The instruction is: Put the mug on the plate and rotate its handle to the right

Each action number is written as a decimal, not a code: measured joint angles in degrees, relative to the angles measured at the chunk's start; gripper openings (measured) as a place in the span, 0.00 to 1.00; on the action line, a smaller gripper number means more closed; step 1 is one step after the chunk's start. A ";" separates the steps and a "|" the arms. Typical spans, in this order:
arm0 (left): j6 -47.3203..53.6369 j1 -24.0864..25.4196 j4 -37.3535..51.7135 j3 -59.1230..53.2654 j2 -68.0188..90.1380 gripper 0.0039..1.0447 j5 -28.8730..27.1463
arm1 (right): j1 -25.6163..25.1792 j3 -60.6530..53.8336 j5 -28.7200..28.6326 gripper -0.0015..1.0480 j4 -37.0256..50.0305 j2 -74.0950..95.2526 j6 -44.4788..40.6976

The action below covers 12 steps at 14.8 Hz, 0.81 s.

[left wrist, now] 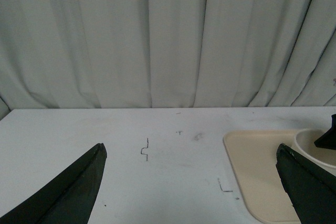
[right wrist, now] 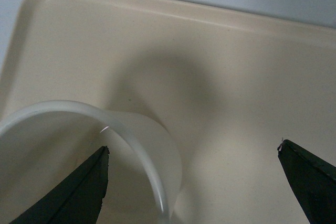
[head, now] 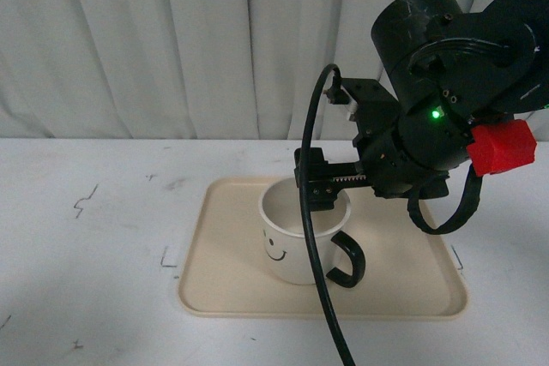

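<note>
Your mug (head: 296, 242) stands on the plate (head: 223, 293), its rim just under one finger (right wrist: 79, 192) of the right gripper (right wrist: 191, 150), which gapes wide and holds nothing, as does the left gripper (left wrist: 191, 153), so placing looks done, while the handle (head: 347, 261) points right but slightly toward the robot and may want a last turn.

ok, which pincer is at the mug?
The right pincer: open, it straddles the mug's rim, one finger over the inside, the other over the plate. The left pincer, also open, hangs over the table beside the plate.
</note>
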 joint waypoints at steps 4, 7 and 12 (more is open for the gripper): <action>0.00 0.00 0.02 0.00 0.00 0.94 -0.02 | 0.31 0.04 0.81 0.84 0.22 0.59 -0.28; 0.00 0.00 0.02 0.00 0.00 0.94 0.00 | 0.35 0.04 0.61 0.73 0.11 0.85 -0.61; 0.00 0.00 0.02 0.00 0.00 0.94 0.00 | 0.72 0.39 1.44 0.57 -0.04 0.94 -1.14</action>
